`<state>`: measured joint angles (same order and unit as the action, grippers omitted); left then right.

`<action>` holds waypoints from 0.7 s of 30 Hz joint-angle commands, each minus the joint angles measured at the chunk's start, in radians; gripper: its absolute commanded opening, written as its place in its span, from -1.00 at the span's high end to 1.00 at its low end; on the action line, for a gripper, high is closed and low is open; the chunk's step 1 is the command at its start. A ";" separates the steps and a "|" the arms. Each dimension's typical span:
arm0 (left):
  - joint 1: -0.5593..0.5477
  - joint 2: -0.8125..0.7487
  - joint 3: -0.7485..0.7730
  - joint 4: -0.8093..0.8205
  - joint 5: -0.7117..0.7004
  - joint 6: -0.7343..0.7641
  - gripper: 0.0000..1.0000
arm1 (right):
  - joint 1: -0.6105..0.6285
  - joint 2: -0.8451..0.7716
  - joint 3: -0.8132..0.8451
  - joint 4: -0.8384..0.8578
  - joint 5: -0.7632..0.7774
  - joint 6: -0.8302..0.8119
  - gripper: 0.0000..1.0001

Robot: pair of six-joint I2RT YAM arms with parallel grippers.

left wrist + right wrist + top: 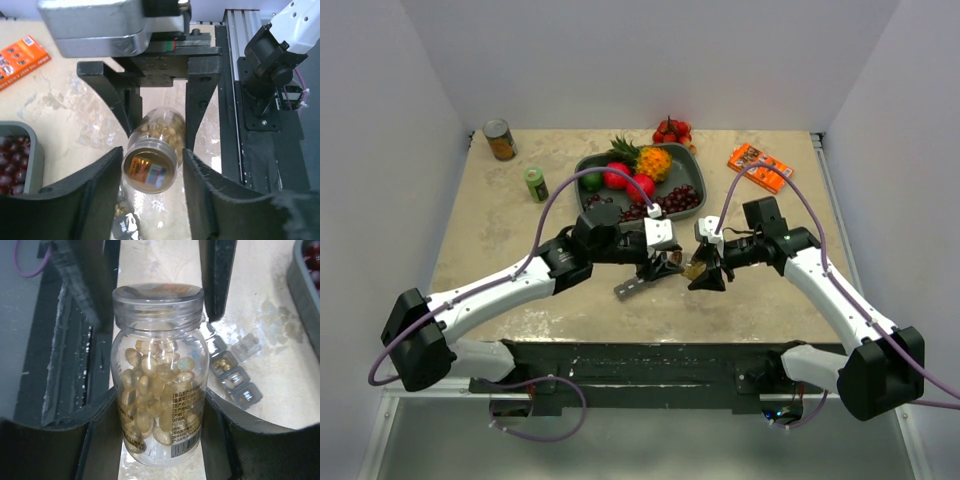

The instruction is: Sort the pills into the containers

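Note:
A clear pill bottle (159, 390), full of yellow capsules and with its clear lid (157, 295) on, lies level in my right gripper (159, 407), which is shut on its body. My left gripper (152, 161) is open, and its fingers (95, 192) straddle the lid (150, 167) end-on. In the top view both grippers, left (670, 265) and right (704, 275), meet at the table's front middle. The dark-grey container strip (635, 286) lies just below them. In the right wrist view the strip (235, 375) has one lid up, with yellow pills in one compartment.
The grey fruit tray (588, 163) stands behind the grippers and shows in the left wrist view (31, 150). An orange box (759, 167) lies at the back right, a tin (500, 140) and a green can (536, 184) at the back left, and red fruit (672, 130) behind the tray.

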<state>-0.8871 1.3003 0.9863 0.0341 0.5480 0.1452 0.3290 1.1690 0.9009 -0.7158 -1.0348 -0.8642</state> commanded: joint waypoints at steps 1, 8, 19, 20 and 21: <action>-0.029 -0.045 -0.031 0.190 -0.021 0.061 -0.50 | -0.002 -0.019 0.032 0.072 -0.031 0.036 1.00; 0.008 -0.176 -0.103 0.236 -0.219 -0.404 -0.99 | -0.004 -0.019 0.033 0.067 -0.030 0.033 1.00; -0.048 -0.173 -0.024 -0.030 -0.424 -1.032 -0.99 | -0.002 -0.020 0.032 0.072 -0.024 0.036 1.00; -0.067 -0.142 0.006 -0.087 -0.465 -1.036 -0.99 | -0.004 -0.019 0.030 0.072 -0.024 0.037 1.00; -0.078 -0.127 0.056 -0.127 -0.499 -1.036 -0.98 | -0.005 -0.019 0.030 0.073 -0.022 0.037 1.00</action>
<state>-0.8989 1.1080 0.8970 0.0986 0.2226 -0.7204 0.3286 1.1694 0.9012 -0.6716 -1.0382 -0.8368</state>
